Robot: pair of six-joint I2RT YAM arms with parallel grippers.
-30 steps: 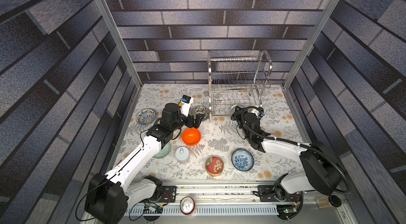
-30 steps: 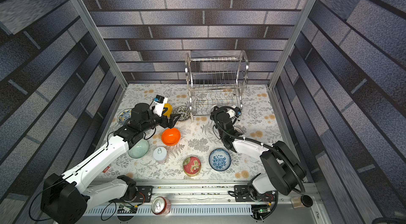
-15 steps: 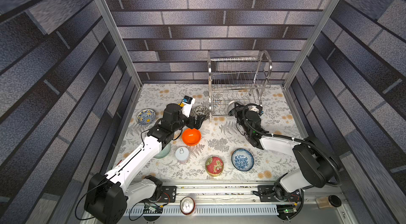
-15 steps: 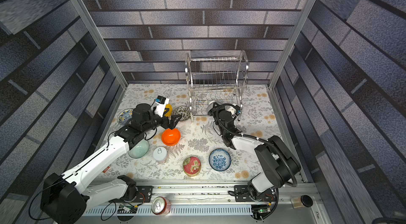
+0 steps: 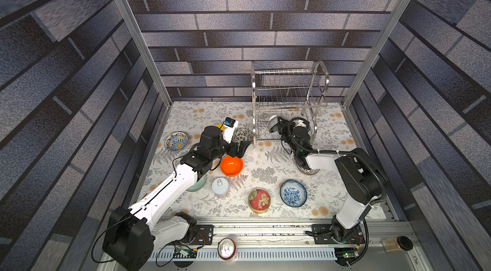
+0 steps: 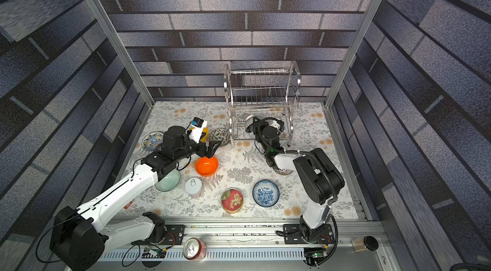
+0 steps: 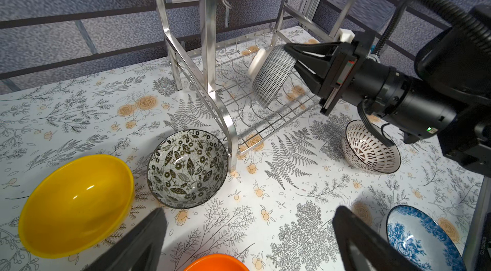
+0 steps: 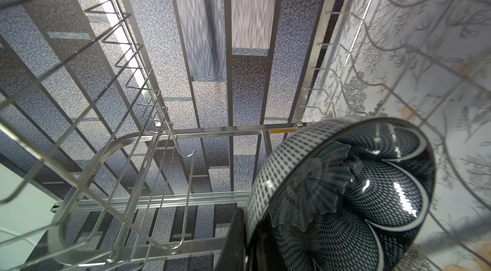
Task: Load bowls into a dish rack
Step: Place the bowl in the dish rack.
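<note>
Right end effector [image 7: 291, 55] is pinching the lattice bowl [image 7: 273, 78] on edge inside the dish rack [image 7: 210, 44], likely so it stands between wires; left end effector [image 5: 241, 148] is hovering spread, orange bowl [image 5: 231, 166] just below.

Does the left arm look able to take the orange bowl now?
Probably yes: the left gripper hangs open beside the orange bowl, nothing lies in it, and the right gripper, shut on the lattice bowl, is at the dish rack.
</note>
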